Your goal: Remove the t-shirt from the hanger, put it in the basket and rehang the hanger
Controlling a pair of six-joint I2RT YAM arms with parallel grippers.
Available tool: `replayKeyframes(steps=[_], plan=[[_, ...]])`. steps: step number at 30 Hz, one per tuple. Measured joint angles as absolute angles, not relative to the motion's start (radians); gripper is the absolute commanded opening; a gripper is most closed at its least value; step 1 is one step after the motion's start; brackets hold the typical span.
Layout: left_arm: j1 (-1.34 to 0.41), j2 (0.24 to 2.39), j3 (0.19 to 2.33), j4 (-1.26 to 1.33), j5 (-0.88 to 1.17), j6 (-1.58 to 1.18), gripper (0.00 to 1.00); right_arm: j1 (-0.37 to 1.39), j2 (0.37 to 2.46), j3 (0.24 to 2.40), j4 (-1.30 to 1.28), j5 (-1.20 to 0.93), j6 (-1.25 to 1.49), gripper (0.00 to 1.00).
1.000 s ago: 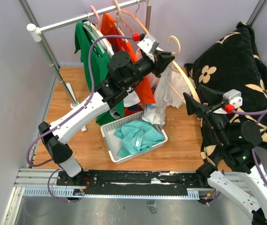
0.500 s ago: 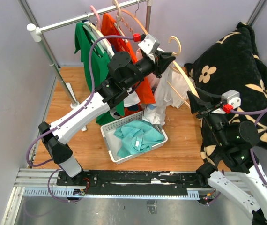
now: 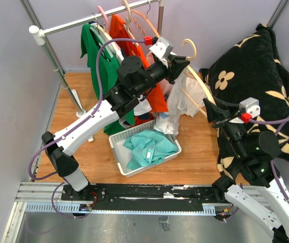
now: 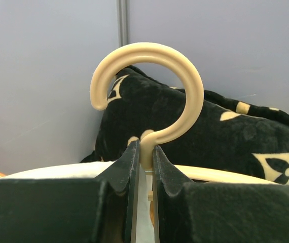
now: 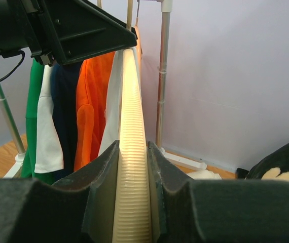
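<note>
Jaws of the left gripper [image 4: 143, 152] pinch the neck under the hook of the cream hanger [image 5: 131, 126]; white t-shirt [image 3: 177, 104] hangs from the hanger's hook end, above the basket's [image 3: 114, 149] far right corner; right gripper [image 5: 133, 167] has just narrowed from spread onto the hanger's bare ribbed tip, so working the hanger out of the shirt can probably begin

Bare wooden floor [image 3: 197, 147] lies open in a strip between the basket [image 3: 115, 152] and the black floral blanket [image 3: 256, 66], which walls off the right side. The left arm [image 3: 104, 109] slants across the middle, in front of the hanging clothes [image 3: 91, 48] on the rail [image 3: 78, 21]. The hanger [image 3: 201, 83] spans from there towards the blanket, clamped by the left gripper [image 3: 184, 63] and the right gripper [image 3: 207, 106]; the white t-shirt [image 3: 177, 101] drapes down to the basket's far corner
</note>
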State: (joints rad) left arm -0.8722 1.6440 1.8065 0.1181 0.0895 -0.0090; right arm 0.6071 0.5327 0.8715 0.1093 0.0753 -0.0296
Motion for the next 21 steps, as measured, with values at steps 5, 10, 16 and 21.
replayKeyframes(steps=[5,10,16,21], plan=[[-0.874,1.644,1.806,0.118,0.089,-0.007,0.26,0.607,0.518,0.858,0.120,0.075,-0.030,0.01],[-0.875,1.644,1.813,0.126,0.089,-0.004,0.49,0.607,0.500,0.838,0.130,0.081,-0.030,0.01],[-0.875,1.642,1.811,0.134,0.086,-0.004,0.58,0.607,0.498,0.836,0.132,0.089,-0.037,0.01],[-0.875,1.577,1.721,0.146,0.075,-0.004,0.60,0.607,0.494,0.836,0.138,0.101,-0.055,0.01]])
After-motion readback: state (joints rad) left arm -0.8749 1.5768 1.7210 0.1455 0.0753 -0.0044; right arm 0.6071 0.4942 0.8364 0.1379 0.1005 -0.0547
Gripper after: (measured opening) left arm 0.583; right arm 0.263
